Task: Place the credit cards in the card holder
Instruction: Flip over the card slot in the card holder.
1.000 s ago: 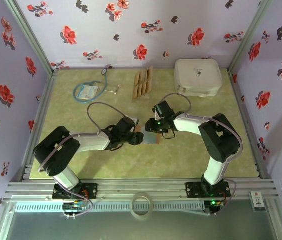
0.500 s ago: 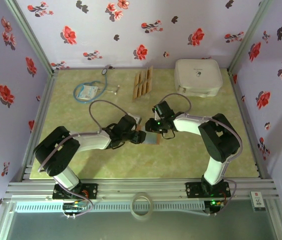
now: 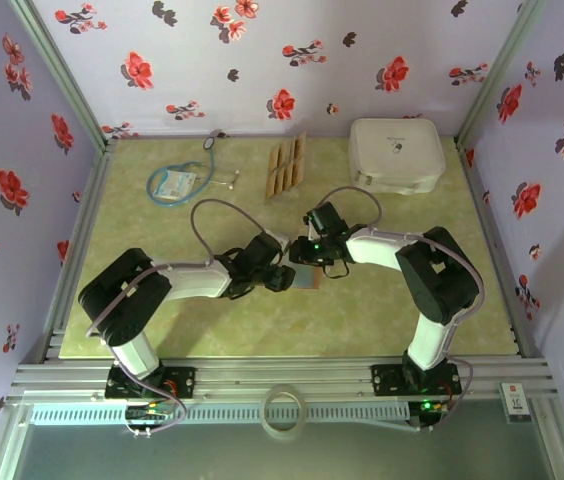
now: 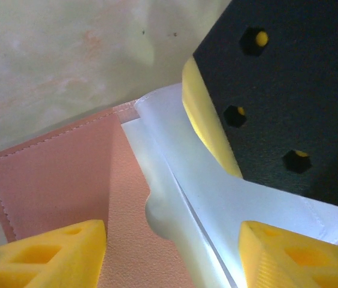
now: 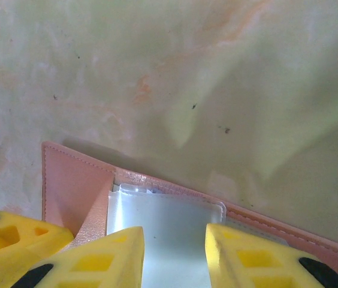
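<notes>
Open card holder (image 4: 61,180) on desk (image 5: 217,72), left tool (image 4: 172,240) spread wide above it, right tool (image 5: 175,237) narrowly parted astride its clear pocket (image 5: 163,213)

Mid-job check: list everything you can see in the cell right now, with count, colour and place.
rack: one, tan-brown, slotted, at the far middle of the table
card holder: one, reddish-brown with clear pockets, lying open mid-table under both grippers
stethoscope: one, blue tubing, far left
case: one, white, rounded square, far right
ring: one, pale, on the frame in front of the table
table: one, pale green marbled
left gripper: one, yellow and black, fingers apart over the holder
right gripper: one, yellow and black, fingers apart at the clear pocket
</notes>
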{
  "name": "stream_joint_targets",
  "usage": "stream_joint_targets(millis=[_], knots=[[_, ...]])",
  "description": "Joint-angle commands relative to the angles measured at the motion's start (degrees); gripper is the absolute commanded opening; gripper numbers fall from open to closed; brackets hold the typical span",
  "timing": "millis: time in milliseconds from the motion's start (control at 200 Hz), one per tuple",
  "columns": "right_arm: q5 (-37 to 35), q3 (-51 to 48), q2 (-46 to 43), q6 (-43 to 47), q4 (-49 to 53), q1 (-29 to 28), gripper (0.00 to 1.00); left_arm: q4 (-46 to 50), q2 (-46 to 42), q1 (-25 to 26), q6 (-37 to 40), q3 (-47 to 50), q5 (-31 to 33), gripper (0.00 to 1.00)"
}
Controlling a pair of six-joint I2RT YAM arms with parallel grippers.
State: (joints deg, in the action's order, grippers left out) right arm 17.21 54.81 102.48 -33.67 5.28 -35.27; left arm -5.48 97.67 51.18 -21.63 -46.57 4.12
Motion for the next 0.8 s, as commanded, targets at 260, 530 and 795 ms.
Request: stream_joint_targets(millis=[260,530,795], knots=[[0.54,1.34,-0.91,-1.2,2.23,-0.31,0.48,2.66,2.16,1.03,1.59,-0.17,3.61,0.54],[-0.37,1.54,-4.53,-1.88,3.4,0.46,0.58,2.49,3.23,1.03,1.54,0.1,3.59,0.5],[-1.41,0.85,-4.96,-2.44,3.6,0.73,0.6,1.79,3.67,1.03,1.42,0.77,3.53,0.49]])
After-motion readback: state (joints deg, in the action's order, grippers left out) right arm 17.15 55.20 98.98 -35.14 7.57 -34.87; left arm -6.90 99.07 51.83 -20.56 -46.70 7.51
